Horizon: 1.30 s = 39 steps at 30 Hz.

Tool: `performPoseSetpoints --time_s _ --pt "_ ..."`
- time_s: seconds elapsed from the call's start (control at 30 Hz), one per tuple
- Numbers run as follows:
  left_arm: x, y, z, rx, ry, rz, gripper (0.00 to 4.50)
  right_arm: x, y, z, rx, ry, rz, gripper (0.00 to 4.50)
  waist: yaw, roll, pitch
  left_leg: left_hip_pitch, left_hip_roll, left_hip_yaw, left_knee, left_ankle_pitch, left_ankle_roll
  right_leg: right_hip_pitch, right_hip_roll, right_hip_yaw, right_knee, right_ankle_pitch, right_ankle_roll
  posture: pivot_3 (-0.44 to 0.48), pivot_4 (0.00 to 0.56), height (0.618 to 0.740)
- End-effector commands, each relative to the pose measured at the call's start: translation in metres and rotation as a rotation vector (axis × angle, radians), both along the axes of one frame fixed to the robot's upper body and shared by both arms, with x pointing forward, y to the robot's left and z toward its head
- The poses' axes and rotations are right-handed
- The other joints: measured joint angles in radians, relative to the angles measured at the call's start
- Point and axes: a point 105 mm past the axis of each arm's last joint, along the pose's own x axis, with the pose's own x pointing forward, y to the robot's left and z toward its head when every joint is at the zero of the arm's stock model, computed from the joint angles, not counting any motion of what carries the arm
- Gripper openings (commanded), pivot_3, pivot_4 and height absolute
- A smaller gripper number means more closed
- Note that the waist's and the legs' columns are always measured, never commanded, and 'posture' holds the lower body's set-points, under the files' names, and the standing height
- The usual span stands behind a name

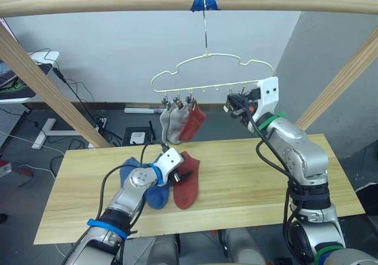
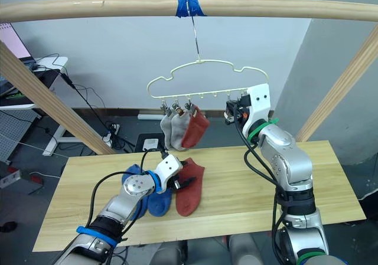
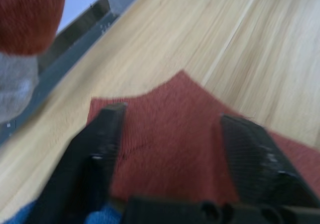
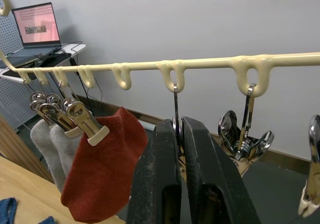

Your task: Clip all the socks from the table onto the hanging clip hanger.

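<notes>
Red sock (image 1: 186, 187) lies flat on the table (image 1: 248, 182) beside two blue socks (image 1: 155, 189). Left gripper (image 3: 170, 134) straddles its cuff, jaws open. Knit looks soft, light, limp; pinch one edge. Right gripper (image 4: 182, 149) closed on a clip (image 4: 176, 129) of the clip hanger (image 1: 207, 76).

Left arm low, right arm raised.
Left gripper (image 3: 170, 134) points toward 2 o'clock with its fingers (image 3: 100, 144) spread wide; right gripper (image 4: 181, 149) is held up toward 10 o'clock, fingers pressed nearly together.
</notes>
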Motion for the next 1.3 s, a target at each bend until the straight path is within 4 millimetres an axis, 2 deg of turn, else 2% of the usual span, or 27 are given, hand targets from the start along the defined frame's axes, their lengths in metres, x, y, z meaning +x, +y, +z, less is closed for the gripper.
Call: performPoseSetpoints --time_s 0.03,0.13,0.3,0.47,0.63,0.7,0.8,1.17,1.2,1.3 --pt "0.0 -0.005 -0.002 0.01 0.016 -0.029 4.46 -0.003 -0.006 0.013 0.013 -0.045 -0.026 0.0 -0.002 0.0 0.0 0.0 0.0 0.0 0.0 0.0 0.0 0.0 0.0 0.0 0.0 0.0 0.0 -0.18 0.183 0.74" --pt "-0.001 -0.006 -0.005 0.02 0.015 -0.044 4.46 -0.004 -0.006 0.013 0.014 -0.043 -0.029 0.0 -0.006 0.0 0.0 0.0 0.0 0.0 0.0 0.0 0.0 0.0 0.0 0.0 0.0 0.0 0.0 -0.185 0.179 0.74" --pt "-0.009 -0.009 -0.021 0.026 0.097 -0.043 4.46 -0.007 0.0 0.013 0.015 -0.041 -0.011 0.0 -0.015 0.0 -0.001 0.0 0.0 0.0 0.0 0.0 0.0 0.0 0.0 0.0 0.0 0.0 -0.001 -0.193 0.175 0.74" --pt "-0.031 -0.008 -0.042 0.062 0.27 -0.082 4.46 -0.01 0.005 0.014 0.023 -0.043 0.007 0.0 -0.02 0.003 -0.006 0.001 0.0 0.0 0.0 0.0 0.0 0.0 0.0 0.0 0.001 0.0 0.0 -0.189 0.159 0.74" --pt "-0.041 -0.009 -0.042 0.073 0.267 -0.131 4.46 -0.012 0.01 0.01 0.036 -0.033 0.023 0.0 -0.022 0.005 -0.013 0.001 0.0 0.0 0.0 0.0 0.0 0.001 0.0 0.0 0.001 0.0 0.0 -0.17 0.14 0.74" --pt "-0.04 -0.007 -0.038 0.107 0.195 -0.156 4.08 -0.009 0.01 0.011 0.04 -0.036 0.025 0.0 -0.022 0.006 -0.017 0.001 0.0 0.0 0.0 0.0 0.0 0.001 0.0 0.0 0.001 0.0 0.0 -0.163 0.136 0.74" --pt "-0.037 -0.009 -0.027 0.06 0.118 -0.159 3.26 -0.007 0.009 0.011 0.042 -0.037 0.022 0.0 -0.02 0.006 -0.019 0.002 0.0 0.0 0.0 0.0 0.0 0.001 0.0 0.0 0.001 0.0 0.0 -0.153 0.135 0.74" --pt "-0.046 0.004 -0.025 0.053 0.122 -0.151 0.25 -0.004 0.002 0.005 0.039 -0.027 0.003 0.0 -0.018 0.006 -0.019 0.002 0.0 0.0 0.0 0.001 0.001 0.001 0.0 0.0 0.003 0.0 0.0 -0.13 0.156 0.74" --pt "-0.044 0.004 -0.021 0.034 0.11 -0.148 0.07 -0.004 0.002 0.003 0.039 -0.024 0.002 0.0 -0.018 0.006 -0.019 0.002 0.0 0.0 0.0 0.001 0.001 0.001 0.0 0.0 0.003 0.0 0.0 -0.124 0.159 0.74" --pt "-0.041 -0.001 -0.007 -0.051 0.08 -0.134 0.03 -0.004 0.002 0.001 0.04 -0.016 0.002 0.0 -0.017 0.006 -0.018 0.002 0.0 0.0 0.0 0.001 0.001 0.0 0.0 0.0 0.003 0.0 0.0 -0.122 0.16 0.74"
